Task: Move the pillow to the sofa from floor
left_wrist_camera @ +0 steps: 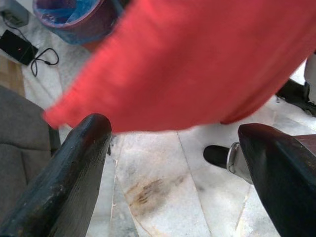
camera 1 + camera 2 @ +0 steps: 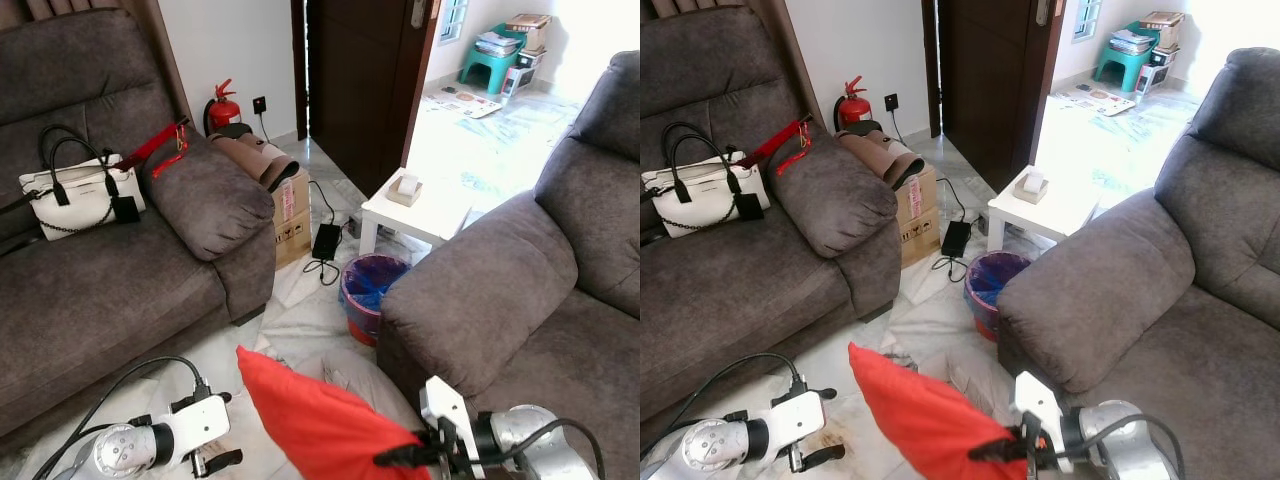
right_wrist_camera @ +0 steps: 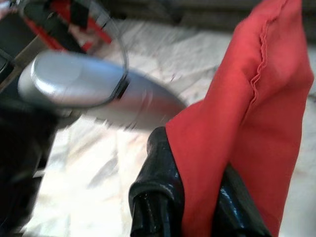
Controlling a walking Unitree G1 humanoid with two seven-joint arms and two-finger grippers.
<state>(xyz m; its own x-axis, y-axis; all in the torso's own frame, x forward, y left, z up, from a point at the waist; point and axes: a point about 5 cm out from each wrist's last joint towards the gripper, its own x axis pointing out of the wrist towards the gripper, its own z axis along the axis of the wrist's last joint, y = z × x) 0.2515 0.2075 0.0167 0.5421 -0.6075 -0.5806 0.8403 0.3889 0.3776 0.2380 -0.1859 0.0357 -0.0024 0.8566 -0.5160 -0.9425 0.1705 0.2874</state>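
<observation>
Low between the two grey sofas, the red pillow [image 2: 315,420] hangs clear of the marble floor [image 2: 300,320], one corner pointing up toward the left sofa [image 2: 110,280]. The right gripper [image 2: 405,457] has its two black fingers [image 3: 158,197] pinched on a fold of the red cover at the pillow's lower edge, which the right wrist view shows plainly. The left gripper [image 2: 215,462] sits just beside and below the pillow, its fingers [image 1: 74,163] spread wide and holding nothing, with floor visible between them.

By my reading the pickup is done and the carry is in hand. The next move is for the left gripper to take hold of the pillow's free end too. The right sofa [image 2: 520,290] lies nearest the holding arm. The left one already bears a white handbag [image 2: 75,195], and a bin [image 2: 368,285] stands on the floor between them, so the arm must clear the armrest before letting go.
</observation>
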